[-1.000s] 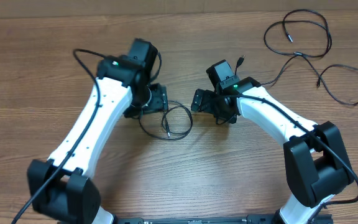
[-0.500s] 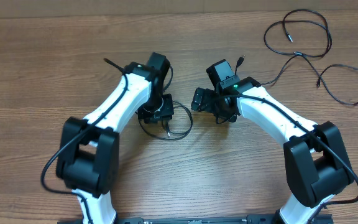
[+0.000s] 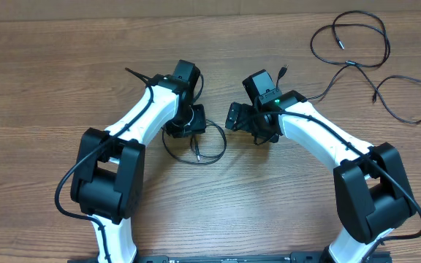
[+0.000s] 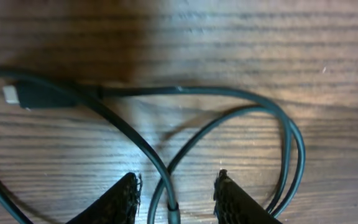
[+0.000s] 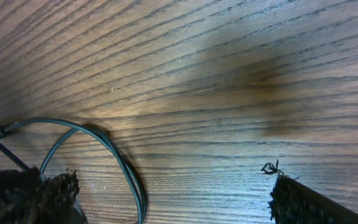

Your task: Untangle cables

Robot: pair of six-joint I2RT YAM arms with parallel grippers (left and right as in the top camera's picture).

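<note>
Cables [image 3: 195, 150] are laid as a small loop at frame centre, with more at the upper right. Crossed strands are straddled, unpinched, by the half-spread left gripper [image 4: 176, 193]; the right gripper [image 5: 173, 200] is spread wide, empty. Both strands could be clamped together, and the tangle tightened.
</note>
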